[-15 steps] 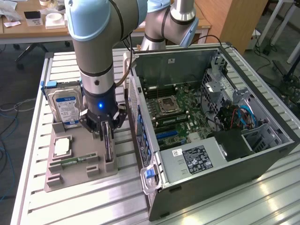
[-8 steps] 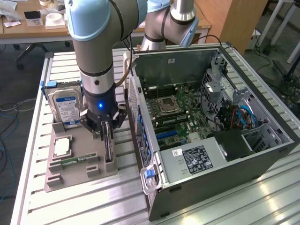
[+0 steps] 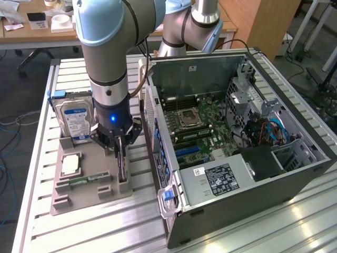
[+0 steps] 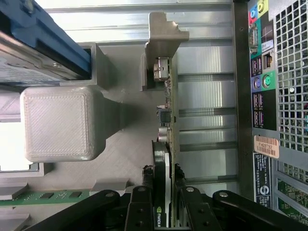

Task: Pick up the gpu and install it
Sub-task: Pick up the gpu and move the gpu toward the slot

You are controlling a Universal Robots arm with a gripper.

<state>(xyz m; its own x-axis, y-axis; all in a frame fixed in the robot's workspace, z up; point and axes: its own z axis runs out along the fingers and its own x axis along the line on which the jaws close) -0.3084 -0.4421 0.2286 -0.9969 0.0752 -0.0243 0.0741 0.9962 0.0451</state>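
Observation:
The gpu [image 3: 122,167] stands on its long edge in a slot of the grey holder [image 3: 84,203], to the exterior view's left of the open computer case [image 3: 253,174]. In the wrist view the gpu [image 4: 169,103] runs away from the camera as a thin green card with a silver end bracket [image 4: 161,38] at its far end. My gripper [image 3: 121,150] reaches straight down over it. The two black fingers [image 4: 143,202] sit one on each side of the card's near end and press against it, so my gripper [image 4: 163,192] is shut on the gpu, which still rests in the holder.
A silver hard drive [image 3: 73,118] with a blue-white label stands upright at the holder's back. A processor [image 3: 71,164] and a memory stick [image 3: 84,180] lie in the holder. The case's rear port panel [image 4: 264,96] is close beside the card. The motherboard [image 3: 200,132] lies exposed inside the case.

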